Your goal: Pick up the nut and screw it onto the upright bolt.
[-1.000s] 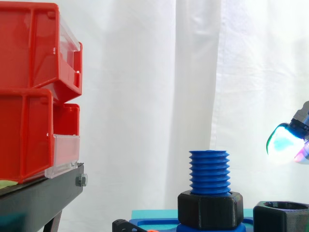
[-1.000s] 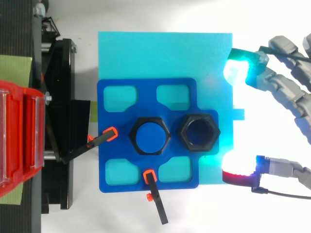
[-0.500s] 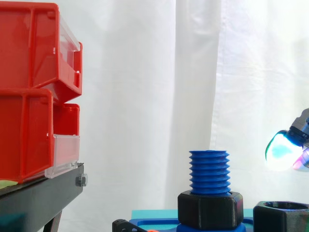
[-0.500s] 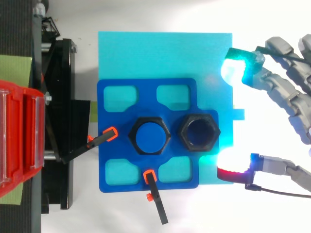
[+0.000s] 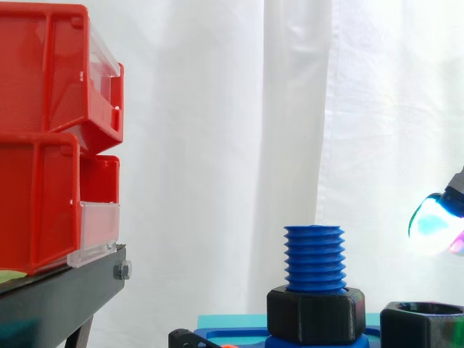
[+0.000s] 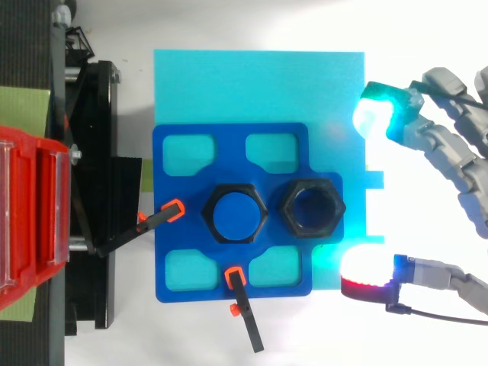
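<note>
The robot hand [image 6: 442, 145] is spread wide and holds nothing. The loose black nut [image 6: 313, 208] sits just ahead of it, with the upright blue bolt [image 6: 235, 214] just beyond the nut. The nut looks stiff, light and probably smooth, so pinch it across opposite flats from above.

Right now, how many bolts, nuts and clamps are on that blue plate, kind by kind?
Blue bolt: 1
Black nuts: 2, the nut round the bolt and the loose nut
Orange-tipped clamps: 2
Total: 5
</note>
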Robot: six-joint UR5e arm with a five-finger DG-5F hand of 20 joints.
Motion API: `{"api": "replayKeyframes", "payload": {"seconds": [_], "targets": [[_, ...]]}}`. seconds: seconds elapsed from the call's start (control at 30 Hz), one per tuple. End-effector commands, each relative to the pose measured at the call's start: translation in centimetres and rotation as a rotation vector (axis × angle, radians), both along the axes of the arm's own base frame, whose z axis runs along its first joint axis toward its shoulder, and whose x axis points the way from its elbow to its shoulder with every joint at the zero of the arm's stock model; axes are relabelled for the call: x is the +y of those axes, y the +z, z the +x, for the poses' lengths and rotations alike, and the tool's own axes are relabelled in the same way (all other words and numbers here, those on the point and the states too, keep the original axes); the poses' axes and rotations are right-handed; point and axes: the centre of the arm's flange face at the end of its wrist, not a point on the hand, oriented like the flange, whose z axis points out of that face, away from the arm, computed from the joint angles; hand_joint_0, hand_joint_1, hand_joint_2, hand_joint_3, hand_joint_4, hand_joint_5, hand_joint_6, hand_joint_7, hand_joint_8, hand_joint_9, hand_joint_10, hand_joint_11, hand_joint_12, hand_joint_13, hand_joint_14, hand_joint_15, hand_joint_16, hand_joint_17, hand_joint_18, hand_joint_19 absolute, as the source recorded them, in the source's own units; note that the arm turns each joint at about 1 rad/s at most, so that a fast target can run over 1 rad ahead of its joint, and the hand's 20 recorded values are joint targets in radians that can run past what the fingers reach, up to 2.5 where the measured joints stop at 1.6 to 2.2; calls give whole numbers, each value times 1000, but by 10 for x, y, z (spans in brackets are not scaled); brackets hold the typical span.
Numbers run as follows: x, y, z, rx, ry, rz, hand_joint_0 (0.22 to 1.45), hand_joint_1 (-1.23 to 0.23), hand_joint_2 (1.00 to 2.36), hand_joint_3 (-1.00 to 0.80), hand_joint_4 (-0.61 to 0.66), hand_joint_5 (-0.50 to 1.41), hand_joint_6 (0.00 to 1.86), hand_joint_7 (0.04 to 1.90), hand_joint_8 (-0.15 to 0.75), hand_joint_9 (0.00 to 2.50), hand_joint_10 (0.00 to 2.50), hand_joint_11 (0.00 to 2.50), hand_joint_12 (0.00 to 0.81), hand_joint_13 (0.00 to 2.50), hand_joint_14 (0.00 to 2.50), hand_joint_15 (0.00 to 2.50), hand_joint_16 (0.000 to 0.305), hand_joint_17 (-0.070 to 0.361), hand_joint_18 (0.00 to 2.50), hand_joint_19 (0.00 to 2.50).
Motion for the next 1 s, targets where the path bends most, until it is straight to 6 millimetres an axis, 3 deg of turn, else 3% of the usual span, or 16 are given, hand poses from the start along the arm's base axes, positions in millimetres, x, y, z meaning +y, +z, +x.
{"api": "replayKeyframes", "payload": {"seconds": [0.0, 0.27, 0.6, 0.97], "targets": [[2, 0, -1, -3, -18, 8, 342, -647, 1000, -500, 311, -234, 502, 762, 350, 333, 0, 0, 461, 214, 0, 0, 61, 137, 0, 0], [4, -6, 4, -5, -31, 0, 343, -651, 1000, -500, 309, -233, 502, 763, 350, 331, 0, 0, 462, 210, 0, 0, 61, 137, 0, 0], [12, -16, 13, -5, -19, -4, 400, -807, 1000, -500, 307, -219, 502, 790, 321, 330, 0, 0, 430, 192, 0, 0, 55, 124, 0, 0], [13, -18, 13, -1, -10, -13, 456, -839, 1000, -500, 294, -212, 502, 813, 301, 338, 0, 0, 406, 198, 0, 0, 50, 113, 0, 0]]}}
